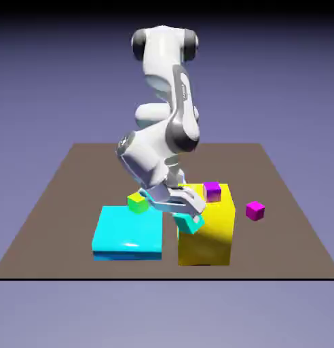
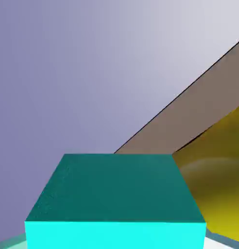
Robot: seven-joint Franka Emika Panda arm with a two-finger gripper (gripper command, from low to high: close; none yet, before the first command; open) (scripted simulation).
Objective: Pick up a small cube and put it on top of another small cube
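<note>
A small teal cube (image 1: 189, 223), too even-sided to have a long axis, sits tilted in the claw (image 1: 191, 212), which is closed on it, in front of the tall yellow block (image 1: 210, 241) in the exterior view.

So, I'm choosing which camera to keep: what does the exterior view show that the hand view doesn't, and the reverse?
Only the exterior view: the white arm, the flat cyan block, the yellow-green cube, a magenta cube on the table and a purple-magenta one at the yellow block.

Only the hand view: the teal cube's broad dark face, between the fingertips.

Both: the teal cube in the gripper, the big yellow block, the brown table and the blue-violet backdrop.
</note>
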